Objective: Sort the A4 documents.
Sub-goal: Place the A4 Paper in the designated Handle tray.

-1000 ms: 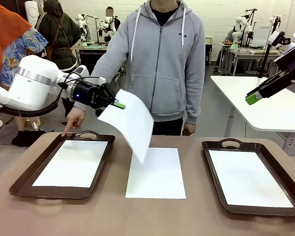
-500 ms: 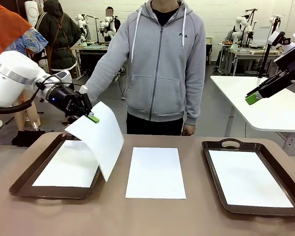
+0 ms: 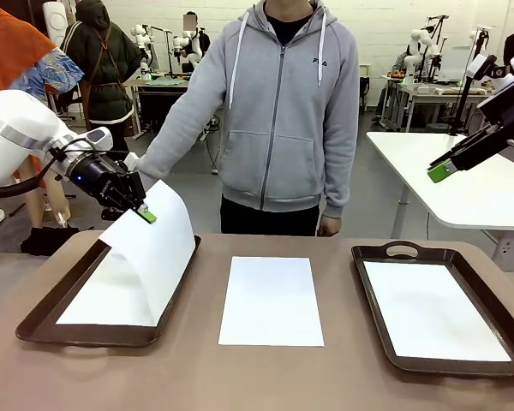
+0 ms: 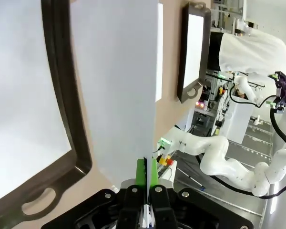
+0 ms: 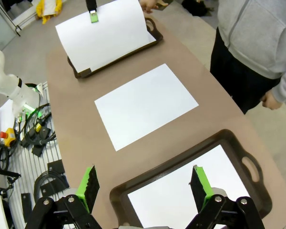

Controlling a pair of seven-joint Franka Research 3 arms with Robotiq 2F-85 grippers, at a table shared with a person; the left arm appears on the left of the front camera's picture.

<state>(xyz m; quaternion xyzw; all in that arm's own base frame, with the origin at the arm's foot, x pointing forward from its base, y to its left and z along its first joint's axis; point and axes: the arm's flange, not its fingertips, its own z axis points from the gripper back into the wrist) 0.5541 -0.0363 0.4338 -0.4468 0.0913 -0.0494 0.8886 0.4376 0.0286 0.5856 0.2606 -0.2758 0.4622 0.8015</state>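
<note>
My left gripper (image 3: pixel 144 214) is shut on the top edge of a white A4 document (image 3: pixel 154 257), which hangs curved over the left brown tray (image 3: pixel 34 321). Its lower edge reaches the sheet (image 3: pixel 94 300) lying in that tray. In the left wrist view the green fingertips (image 4: pixel 142 168) pinch the same sheet (image 4: pixel 119 86) edge-on. Another A4 document (image 3: pixel 271 300) lies flat on the table between the trays. The right tray (image 3: pixel 385 250) holds a sheet (image 3: pixel 433 308). My right gripper (image 3: pixel 441 169) hangs high at the right, open and holding nothing, above the right tray (image 5: pixel 181 167).
A person in a grey hoodie (image 3: pixel 283 128) stands at the far side, one arm stretched toward the left tray, the other hand (image 3: pixel 330 227) at the table's far edge. A white table (image 3: pixel 463 184) stands behind at the right.
My left gripper has carried the held sheet leftward and down, from above the middle sheet to over the left tray. The right arm has stayed still.
</note>
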